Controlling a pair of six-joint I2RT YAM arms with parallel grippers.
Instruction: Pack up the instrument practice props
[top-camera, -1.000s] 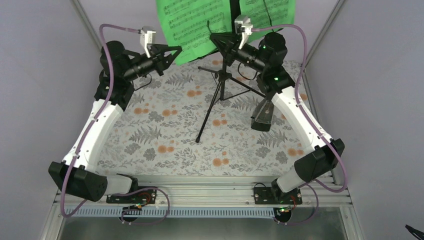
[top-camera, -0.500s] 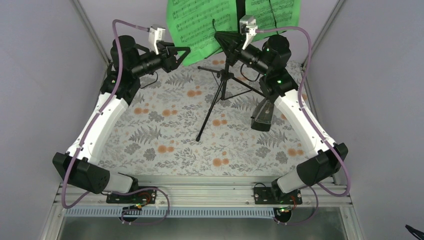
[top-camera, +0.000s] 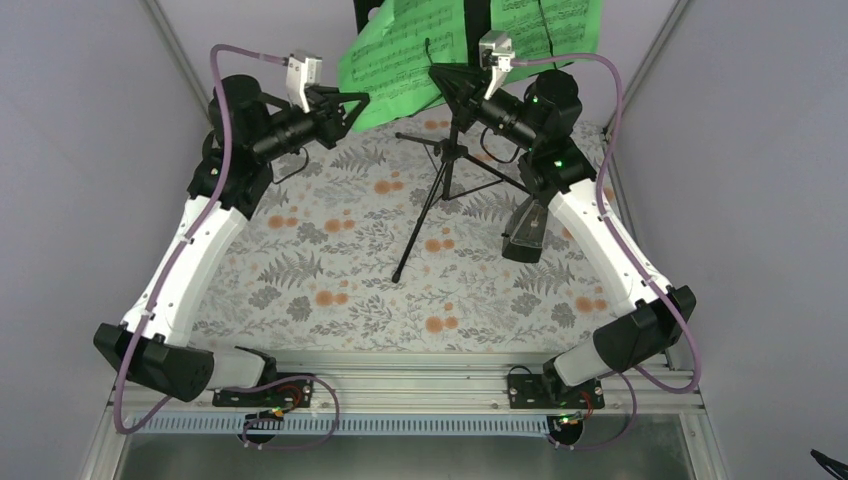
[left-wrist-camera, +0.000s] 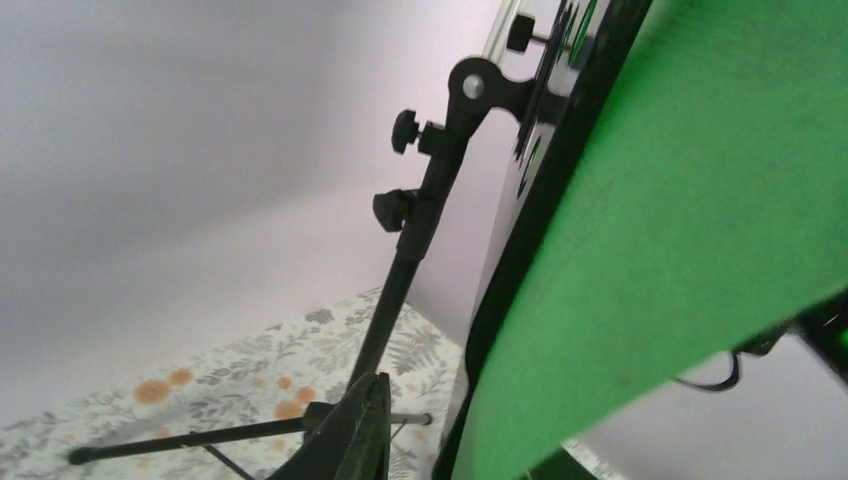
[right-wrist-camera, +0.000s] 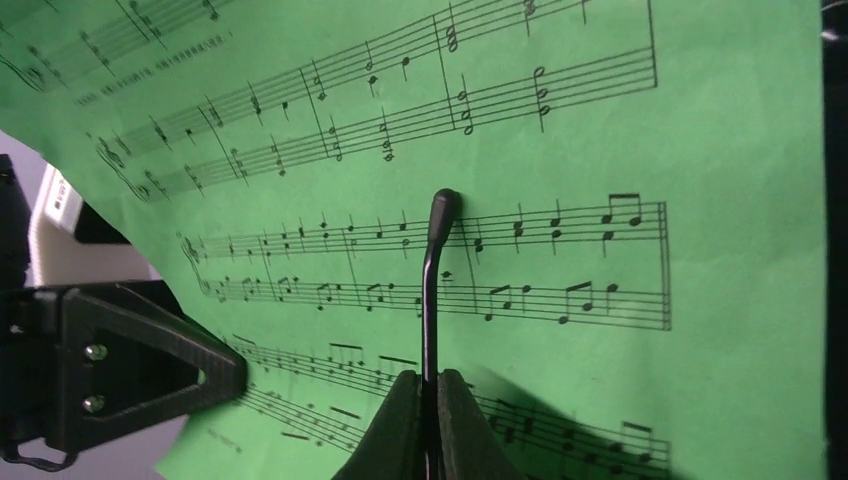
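Note:
The black tripod music stand (top-camera: 440, 185) rises at the back middle, its post (left-wrist-camera: 415, 215) plain in the left wrist view. Bright green music sheets (top-camera: 405, 55) lean on its desk, and the left sheet's outer side curls off it. My left gripper (top-camera: 358, 103) is at that sheet's lower left edge. One finger (left-wrist-camera: 355, 435) shows, the sheet (left-wrist-camera: 680, 230) hides the other, and a gap shows between them. My right gripper (right-wrist-camera: 430, 378) is shut on the stand's thin black page-holder arm (right-wrist-camera: 432, 270), in front of the sheet (right-wrist-camera: 560, 120). The dark pyramid metronome (top-camera: 527, 232) stands at the right.
A floral cloth (top-camera: 330, 260) covers the table. Grey walls close in on the left, right and back. The tripod's legs (top-camera: 415, 240) spread over the middle of the cloth. The right arm's white link (top-camera: 600, 235) passes just beside the metronome.
My left gripper opened from shut and drew back left a little. The left sheet's outer side has peeled off the desk and bent down towards it. My right gripper holds still.

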